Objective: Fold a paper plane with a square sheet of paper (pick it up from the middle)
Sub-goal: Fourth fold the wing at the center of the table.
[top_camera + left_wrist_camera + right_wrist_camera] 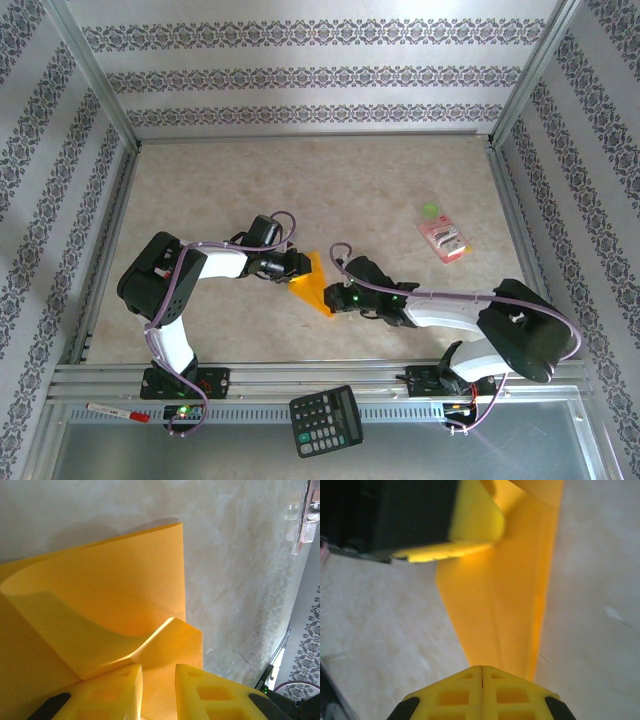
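The left gripper [291,266] reaches in from the left, low over the table [230,180]; in its wrist view its yellow fingers [116,692] stand narrowly parted with a raised fold of the square sheet of paper [312,285] running up into the gap; whether they truly pinch it I cannot tell, since the contact is hidden at the bottom of that view. The sheet lies between the two grippers, near the middle of the table; beyond the left fingers one flap curls up off the surface in a loose, uncreased roll. To its right, the right gripper [337,298] is fully closed, its tips together and moving over the narrow near corner of the paper. Well to the right lies a small pink packet [445,241], clear of the work.

The risks, as I judge them: the curled flap may spring flat if the left jaws are loose; a pull on the near corner could tear or skew the thin sheet; a fold pressed while the edges are misaligned would give a crooked crease.
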`<move>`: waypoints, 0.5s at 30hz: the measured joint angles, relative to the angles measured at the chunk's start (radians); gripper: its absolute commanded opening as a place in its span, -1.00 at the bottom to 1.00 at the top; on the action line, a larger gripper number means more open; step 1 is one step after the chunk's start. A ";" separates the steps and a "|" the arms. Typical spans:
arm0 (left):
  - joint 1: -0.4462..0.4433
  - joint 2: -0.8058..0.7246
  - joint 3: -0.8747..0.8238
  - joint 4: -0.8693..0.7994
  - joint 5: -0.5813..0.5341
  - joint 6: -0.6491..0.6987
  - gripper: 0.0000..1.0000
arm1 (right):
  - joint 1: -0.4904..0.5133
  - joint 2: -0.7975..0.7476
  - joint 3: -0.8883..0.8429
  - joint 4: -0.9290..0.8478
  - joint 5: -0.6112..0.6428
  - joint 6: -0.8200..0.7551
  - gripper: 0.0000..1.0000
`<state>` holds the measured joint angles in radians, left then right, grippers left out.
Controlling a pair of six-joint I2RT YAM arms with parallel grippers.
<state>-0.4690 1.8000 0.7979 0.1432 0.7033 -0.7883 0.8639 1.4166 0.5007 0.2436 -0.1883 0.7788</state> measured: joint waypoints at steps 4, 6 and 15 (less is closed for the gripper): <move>0.000 0.000 0.003 -0.006 -0.003 0.000 -0.50 | 0.000 0.072 0.029 0.029 -0.018 -0.001 -0.98; 0.000 0.000 0.006 -0.013 -0.005 0.001 -0.49 | 0.000 0.108 0.029 0.034 -0.024 -0.001 -0.98; 0.000 -0.009 0.026 -0.055 -0.016 0.004 -0.40 | 0.000 0.150 -0.023 0.135 -0.031 0.004 -1.00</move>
<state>-0.4690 1.7912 0.8242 0.0883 0.6876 -0.7845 0.8635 1.5665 0.4778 0.3786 -0.2195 0.7830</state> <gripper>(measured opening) 0.284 0.045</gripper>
